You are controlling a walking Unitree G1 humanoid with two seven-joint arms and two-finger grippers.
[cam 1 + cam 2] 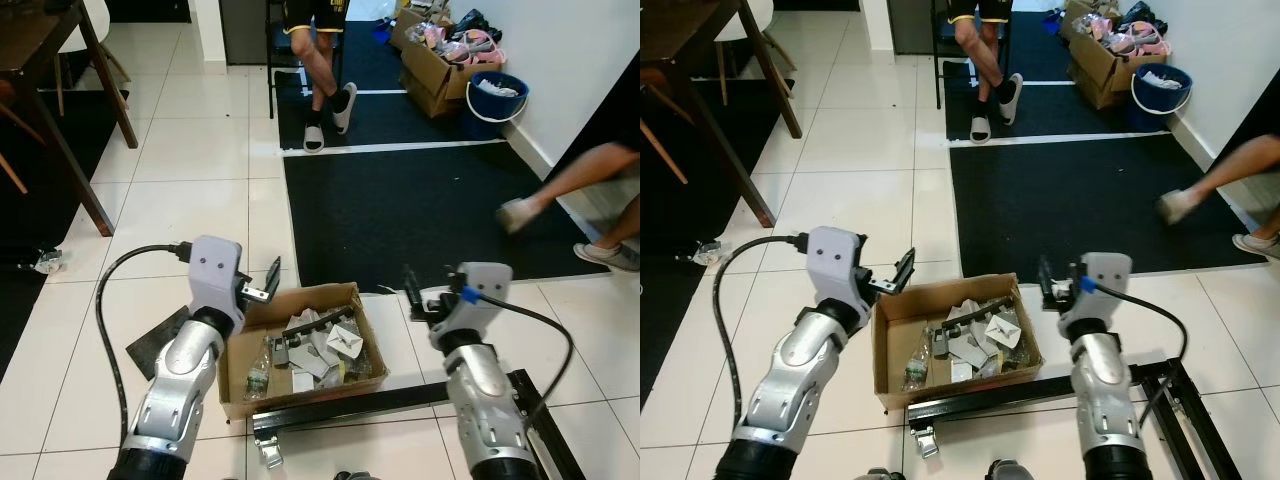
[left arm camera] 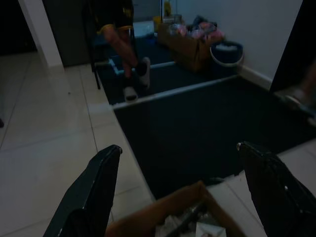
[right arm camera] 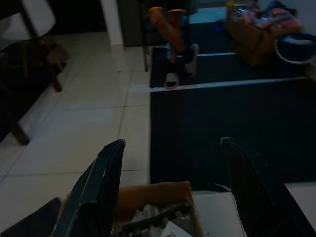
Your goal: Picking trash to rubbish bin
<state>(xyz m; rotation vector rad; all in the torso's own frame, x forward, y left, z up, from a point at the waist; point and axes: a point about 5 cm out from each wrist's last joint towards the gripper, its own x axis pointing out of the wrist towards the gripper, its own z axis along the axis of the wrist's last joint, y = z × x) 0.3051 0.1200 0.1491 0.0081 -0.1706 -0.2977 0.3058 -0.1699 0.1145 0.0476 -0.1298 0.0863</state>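
Grippers: two, left gripper (image 1: 268, 283) and right gripper (image 1: 418, 292)
Cardboard boxes: two, trash box (image 1: 300, 300) and far box (image 1: 432, 72)
Blue buckets: one, bucket (image 1: 495, 97)
People: two, seated person (image 1: 325, 60) and walking person (image 1: 585, 195)

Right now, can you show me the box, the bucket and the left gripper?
box (image 1: 236, 372): left eye view, left cardboard wall.
bucket (image 1: 497, 103): left eye view, blue side.
left gripper (image 2: 180, 190): left wrist view, midway between the fingertips.

no readable text, no labels, no brand marks, no numbers, no signs on anything
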